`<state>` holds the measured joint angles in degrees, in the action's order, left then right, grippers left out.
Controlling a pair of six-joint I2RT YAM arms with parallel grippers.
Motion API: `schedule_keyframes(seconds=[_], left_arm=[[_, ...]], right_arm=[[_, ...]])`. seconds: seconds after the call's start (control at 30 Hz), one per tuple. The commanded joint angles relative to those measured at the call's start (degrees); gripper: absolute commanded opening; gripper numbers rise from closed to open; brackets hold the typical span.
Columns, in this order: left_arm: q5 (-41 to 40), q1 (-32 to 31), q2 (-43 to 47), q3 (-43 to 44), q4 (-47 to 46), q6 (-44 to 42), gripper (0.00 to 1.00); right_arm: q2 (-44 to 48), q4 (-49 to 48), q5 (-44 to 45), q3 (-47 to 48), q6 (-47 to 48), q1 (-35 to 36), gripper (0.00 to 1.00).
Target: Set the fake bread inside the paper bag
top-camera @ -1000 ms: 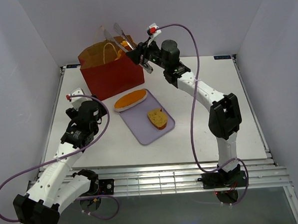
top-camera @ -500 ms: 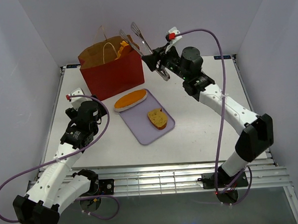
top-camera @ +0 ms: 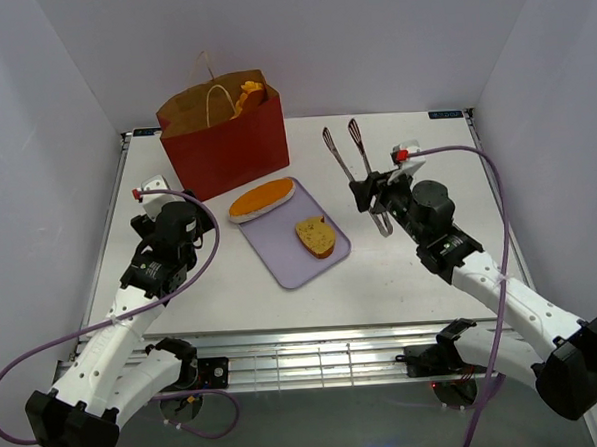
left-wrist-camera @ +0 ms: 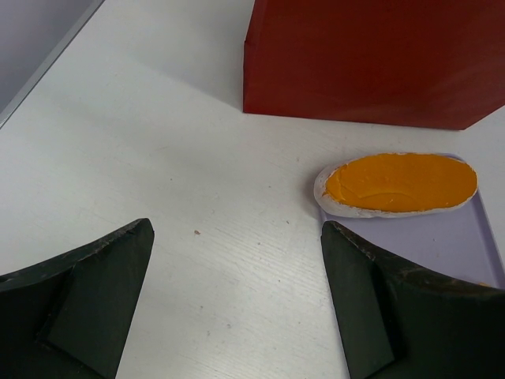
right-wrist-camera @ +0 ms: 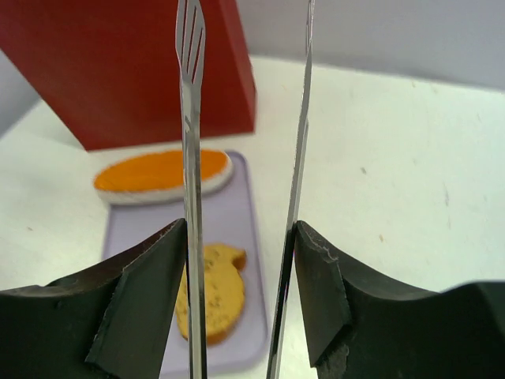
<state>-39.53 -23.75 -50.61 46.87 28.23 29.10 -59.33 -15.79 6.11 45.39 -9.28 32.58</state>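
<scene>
Right gripper (top-camera: 375, 201) clamped on the handle end of the metal tongs (top-camera: 343, 149); tong arms apart, nothing between the tips; it hangs to the right of the lavender tray (top-camera: 281, 262); left gripper (left-wrist-camera: 237, 233) jaws wide apart, empty, over the table left of the tray; oval loaf (top-camera: 261, 198) lies across the tray's far edge, near the paper bag (top-camera: 225, 152); bread slice (top-camera: 316, 237) mid-tray; orange piece (top-camera: 248, 92) pokes from the bag top. Risks: thin tips could slip on the smooth loaf or shove it off the tray; tongs could twist in the grip; snagging the bag rim could tip it.
</scene>
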Motion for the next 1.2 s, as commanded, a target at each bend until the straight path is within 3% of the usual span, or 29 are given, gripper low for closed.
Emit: schedule_keyframes(seconds=[0.0,0.17,0.33,0.8,1.17], left_arm=[[0.7,-0.1,1.6,0.3,-0.5,-0.5,0.98],[0.7,-0.1,1.0,0.2,-0.5,-0.5,0.98],[1.2,-0.1,0.7,0.2,-0.5,-0.6,0.98],[1.6,-0.1,1.3,0.2,-0.6,-0.6,0.98],[2.9,-0.1,2.1,0.1,-0.9,-0.5,0.98]], right_arm=[[4.5,-1.3,8.0,-6.7,-2.2,-1.1,0.62],[6.2,-3.5,10.1,-17.3,-4.5,-2.3,0.61],[3.1,-8.4,10.6,-21.3,-6.1,-2.5,0.61],[-15.3,-13.7,11.1,-17.3,-6.7,-3.6,0.65],[-22.1,-14.2,10.3,-14.8,-7.0,-3.6,0.68]])
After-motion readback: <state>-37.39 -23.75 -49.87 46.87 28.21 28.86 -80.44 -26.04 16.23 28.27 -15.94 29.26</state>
